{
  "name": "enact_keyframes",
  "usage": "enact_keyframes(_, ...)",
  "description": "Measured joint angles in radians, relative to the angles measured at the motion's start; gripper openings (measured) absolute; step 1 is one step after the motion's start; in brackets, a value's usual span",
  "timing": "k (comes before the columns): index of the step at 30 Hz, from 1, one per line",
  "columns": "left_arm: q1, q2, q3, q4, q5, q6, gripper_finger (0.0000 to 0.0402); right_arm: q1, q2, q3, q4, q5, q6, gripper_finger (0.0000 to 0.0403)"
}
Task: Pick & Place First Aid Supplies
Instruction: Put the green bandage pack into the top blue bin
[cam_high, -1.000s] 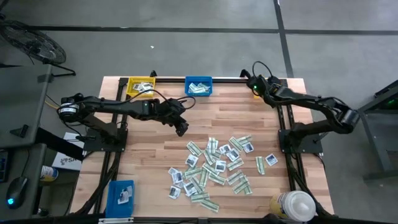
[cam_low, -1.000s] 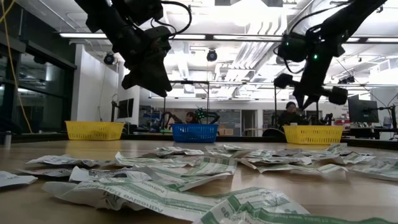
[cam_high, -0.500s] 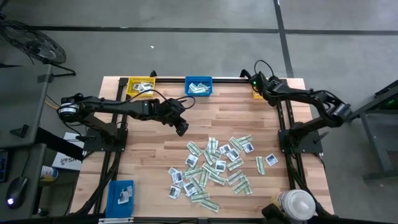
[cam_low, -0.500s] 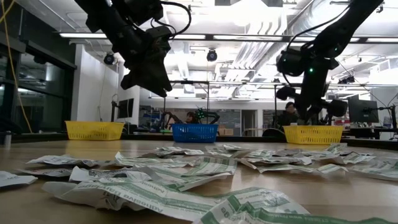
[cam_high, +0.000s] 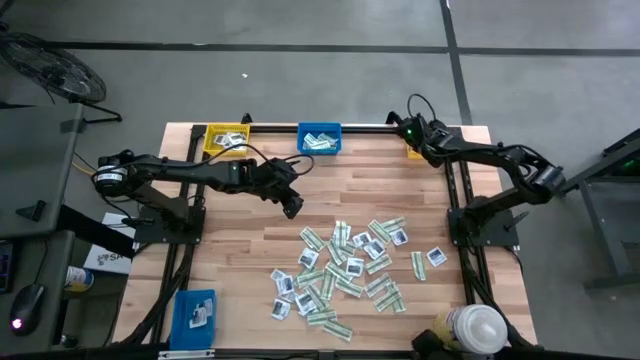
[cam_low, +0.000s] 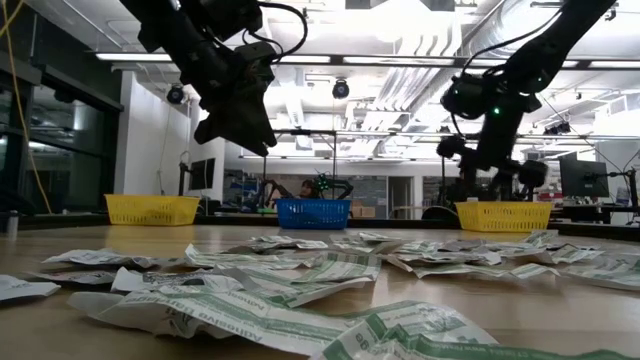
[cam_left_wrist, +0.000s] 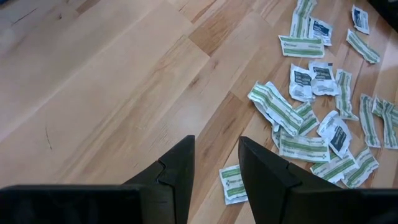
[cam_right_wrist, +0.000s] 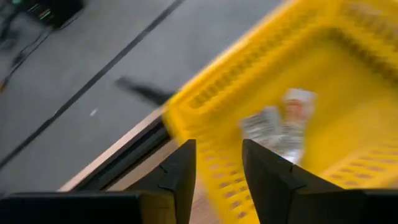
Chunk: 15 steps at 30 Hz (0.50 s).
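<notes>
The first aid supplies (cam_high: 350, 265) lie as a loose heap of white and green-striped packets on the wooden table, right of centre; they also show in the left wrist view (cam_left_wrist: 311, 106). My left gripper (cam_high: 292, 208) hangs open above bare wood just left of the heap (cam_left_wrist: 216, 146). My right gripper (cam_high: 413, 138) stands open over a yellow bin (cam_right_wrist: 348, 74) at the table's far right corner. A few packets (cam_right_wrist: 280, 124) lie on that bin's floor, past the fingertips (cam_right_wrist: 217, 149). Nothing is between either gripper's fingers.
Another yellow bin (cam_high: 226, 138) and a blue bin (cam_high: 320, 138), both with packets inside, stand along the far edge. A blue bin (cam_high: 195, 312) sits at the near left corner, a white-capped bottle (cam_high: 475, 328) at the near right. Bare wood lies between the heap and the far bins.
My right gripper has moved a little toward the table's far right corner and sunk lower over the yellow bin there. The left arm and the heap have stayed where they were.
</notes>
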Motion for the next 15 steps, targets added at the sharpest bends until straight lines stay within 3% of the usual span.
enact_keyframes(7,0.000,0.000,0.000,0.000,0.000,0.009,0.0124,0.070,0.000,0.000,0.166,-0.078,-0.246,0.0123)
enact_keyframes(15,0.000,-0.017,0.000,-0.073,-0.013,0.013,0.0124,0.155,-0.001,0.000,0.114,-0.308,-0.407,0.0122)
